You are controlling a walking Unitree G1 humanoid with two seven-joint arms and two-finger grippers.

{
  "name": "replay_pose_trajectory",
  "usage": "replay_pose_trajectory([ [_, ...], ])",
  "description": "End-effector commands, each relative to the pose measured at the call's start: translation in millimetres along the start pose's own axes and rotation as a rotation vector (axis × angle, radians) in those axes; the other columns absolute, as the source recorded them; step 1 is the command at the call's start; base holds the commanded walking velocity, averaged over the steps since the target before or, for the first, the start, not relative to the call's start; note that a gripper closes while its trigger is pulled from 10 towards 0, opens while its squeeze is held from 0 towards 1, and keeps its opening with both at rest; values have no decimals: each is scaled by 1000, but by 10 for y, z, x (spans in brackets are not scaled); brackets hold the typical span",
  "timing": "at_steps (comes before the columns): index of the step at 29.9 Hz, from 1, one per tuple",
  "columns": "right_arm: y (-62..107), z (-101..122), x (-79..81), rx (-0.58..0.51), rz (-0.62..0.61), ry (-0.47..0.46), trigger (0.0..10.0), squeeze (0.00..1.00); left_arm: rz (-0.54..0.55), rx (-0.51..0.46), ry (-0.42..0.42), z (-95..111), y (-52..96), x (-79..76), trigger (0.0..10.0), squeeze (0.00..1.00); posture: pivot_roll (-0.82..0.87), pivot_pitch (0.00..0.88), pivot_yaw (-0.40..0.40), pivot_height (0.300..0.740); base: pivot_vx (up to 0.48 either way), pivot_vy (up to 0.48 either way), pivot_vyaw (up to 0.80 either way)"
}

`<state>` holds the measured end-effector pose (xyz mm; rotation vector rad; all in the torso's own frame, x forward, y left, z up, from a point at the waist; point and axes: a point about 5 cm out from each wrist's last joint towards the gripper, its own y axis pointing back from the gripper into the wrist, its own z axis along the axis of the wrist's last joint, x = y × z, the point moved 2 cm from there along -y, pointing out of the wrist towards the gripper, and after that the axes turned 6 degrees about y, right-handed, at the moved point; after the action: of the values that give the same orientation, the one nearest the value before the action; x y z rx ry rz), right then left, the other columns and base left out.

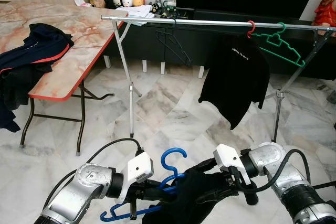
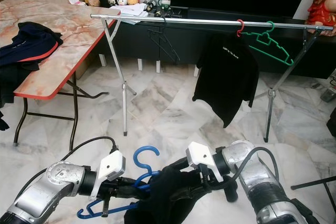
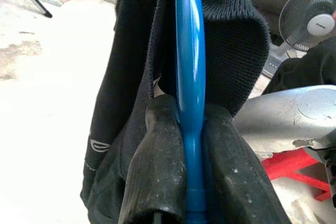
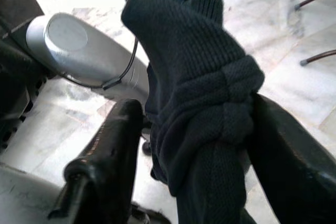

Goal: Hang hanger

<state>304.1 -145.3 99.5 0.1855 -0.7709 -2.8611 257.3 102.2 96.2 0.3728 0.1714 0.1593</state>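
left gripper [image 3: 191, 145] clamps the blue hanger [image 1: 173, 169] steady while right gripper [image 4: 194, 145] pinches the dark garment [image 1: 197, 195] onto it

Glossy blue plastic hanger [image 3: 190, 77]; matt black ribbed knit garment [image 4: 199, 103]; scuffed matt black rubbery fingers [image 3: 157, 171]; polished marble floor [image 1: 173, 114].

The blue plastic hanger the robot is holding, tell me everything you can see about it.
The blue plastic hanger looks smooth and glossy, with a curved open hook at its top pointing up and its frame tilted low in front of the robot. A black knitted garment is draped over it, covering most of the frame. The left gripper is shut on a bar of the hanger, one finger on each side. The right gripper grips a bunched fold of the garment. The hanger is not yet on the metal clothes rail.
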Motion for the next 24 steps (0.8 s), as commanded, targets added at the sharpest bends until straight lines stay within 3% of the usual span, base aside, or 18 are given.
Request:
replay_pose_trajectory([
  [1,-27,-55,37,37,34,-12,0,0,-21,-53,-91,224,-13,-11,10000,0,52,97,-49,740,0,0,0],
  [24,-124,-219,111,133,74,-39,0,0,2,-7,-196,336,-42,41,10000,0,56,113,-51,740,0,0,0],
])
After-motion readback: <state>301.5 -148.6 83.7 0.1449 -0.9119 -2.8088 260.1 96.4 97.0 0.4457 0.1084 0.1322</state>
